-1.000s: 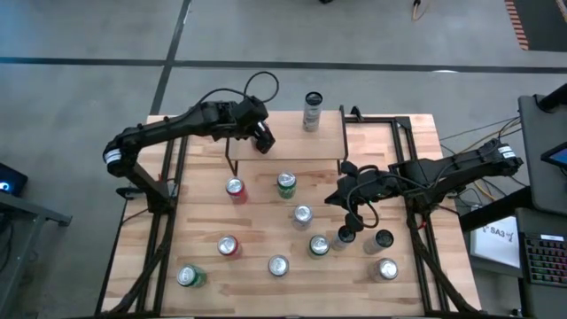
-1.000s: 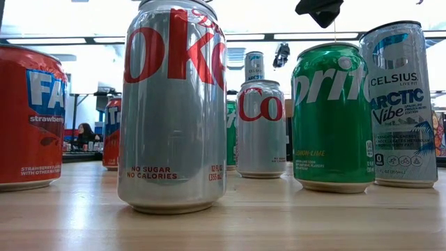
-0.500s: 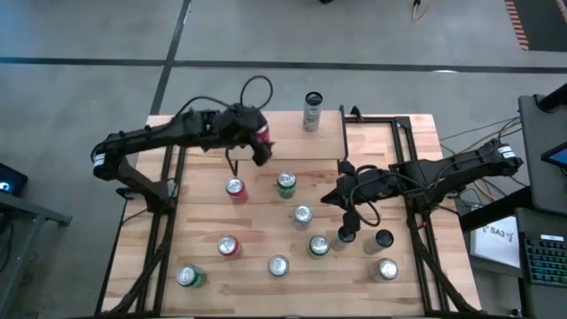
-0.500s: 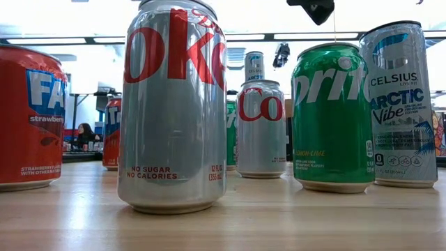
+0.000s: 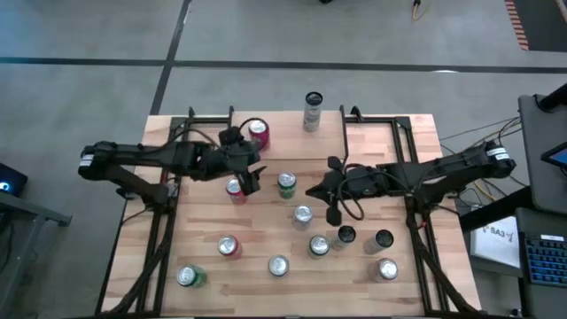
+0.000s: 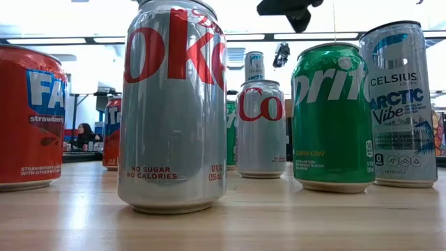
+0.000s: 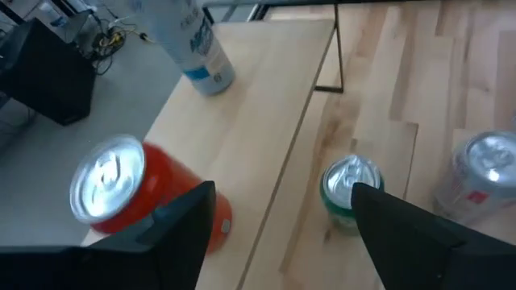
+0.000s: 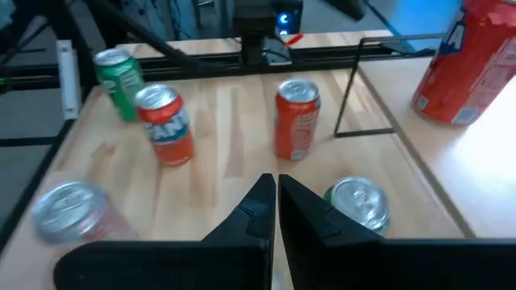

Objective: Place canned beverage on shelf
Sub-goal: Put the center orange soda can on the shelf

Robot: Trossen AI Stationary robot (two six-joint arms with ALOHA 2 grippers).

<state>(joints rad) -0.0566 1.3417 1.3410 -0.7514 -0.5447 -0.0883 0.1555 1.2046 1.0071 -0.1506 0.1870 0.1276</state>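
At upper centre, a red can [image 5: 258, 132] is standing on the shelf [image 5: 292, 142]. Left gripper [image 5: 249, 180], empty and apart, should be lifting clear without clipping it; right gripper [image 5: 332, 211] is pinched together.

The left arm reaches in from the left side of the bench, stretched nearly level toward its middle. Its left tool [image 5: 249, 177] hangs above the surface with its two dark fingers [image 7: 181, 234] spread apart and nothing between them. The right arm extends from the right side, bent at the elbow, and its right tool [image 5: 330, 213] has the fingers pressed together, empty.
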